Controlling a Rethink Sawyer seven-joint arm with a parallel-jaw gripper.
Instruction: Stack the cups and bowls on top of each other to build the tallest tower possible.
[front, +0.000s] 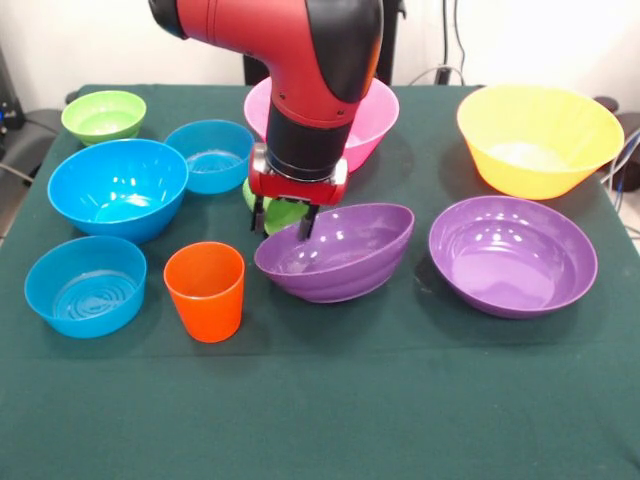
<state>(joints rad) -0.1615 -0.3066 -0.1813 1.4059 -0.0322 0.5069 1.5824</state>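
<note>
Pincer (283, 220) is open at the far rim of a glossy purple bowl (335, 252), which sits tilted on the surface (400, 400).

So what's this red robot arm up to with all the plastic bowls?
The gripper is down at the rim of a tilted purple bowl, with a green cup just behind it. The other bowls and the orange cup sit apart on the green table. Nothing is stacked yet.
</note>
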